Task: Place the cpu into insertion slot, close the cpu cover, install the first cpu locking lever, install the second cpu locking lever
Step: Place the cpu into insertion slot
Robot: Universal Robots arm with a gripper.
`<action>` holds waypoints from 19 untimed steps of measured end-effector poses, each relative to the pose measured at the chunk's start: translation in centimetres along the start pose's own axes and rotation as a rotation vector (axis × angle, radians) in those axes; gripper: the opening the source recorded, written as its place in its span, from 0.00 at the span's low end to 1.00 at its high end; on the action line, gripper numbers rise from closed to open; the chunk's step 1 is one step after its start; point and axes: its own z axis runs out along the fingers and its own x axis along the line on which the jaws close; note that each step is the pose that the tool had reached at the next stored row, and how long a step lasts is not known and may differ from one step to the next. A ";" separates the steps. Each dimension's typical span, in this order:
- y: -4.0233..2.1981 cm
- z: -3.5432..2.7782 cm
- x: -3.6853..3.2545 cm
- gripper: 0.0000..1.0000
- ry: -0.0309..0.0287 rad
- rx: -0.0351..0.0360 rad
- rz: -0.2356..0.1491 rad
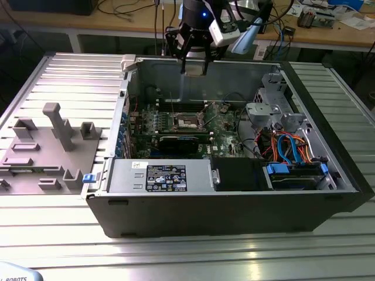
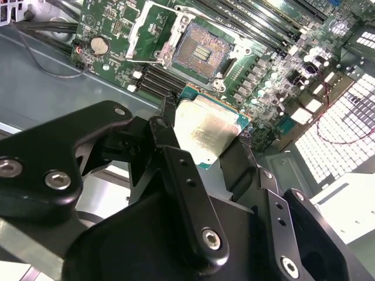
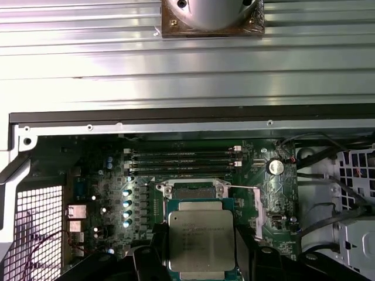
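My gripper [image 1: 193,65] hangs above the back of the open computer case, shut on the cpu [image 1: 195,68]. In both wrist views the cpu [image 2: 208,132] [image 3: 201,240] is a flat square chip with a silver-grey top and green edge, clamped between the two black fingers [image 2: 176,158]. The insertion slot [image 2: 199,52] [image 1: 187,121] sits on the green board below it, bare and dark inside a silvery rim. The cpu cover [image 2: 146,32] stands swung up beside the slot. In the first wrist view the cpu hides most of the slot [image 3: 193,190].
Long black memory slots [image 3: 181,161] run beside the socket. A coin cell [image 2: 99,44] lies near it. The case holds a power supply [image 1: 158,175] at the front and a drive cage with blue cables [image 1: 293,155]. A grey fixture [image 1: 53,140] stands on the exterior view's left.
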 end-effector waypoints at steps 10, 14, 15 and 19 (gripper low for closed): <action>-0.03 0.32 -0.01 0.55 0.0000 0.0000 0.000; -0.03 0.37 -0.01 0.55 0.0000 0.0000 0.000; -0.04 0.40 -0.01 0.55 0.0000 0.0000 0.000; -0.05 0.53 -0.01 0.55 0.0000 0.0000 0.000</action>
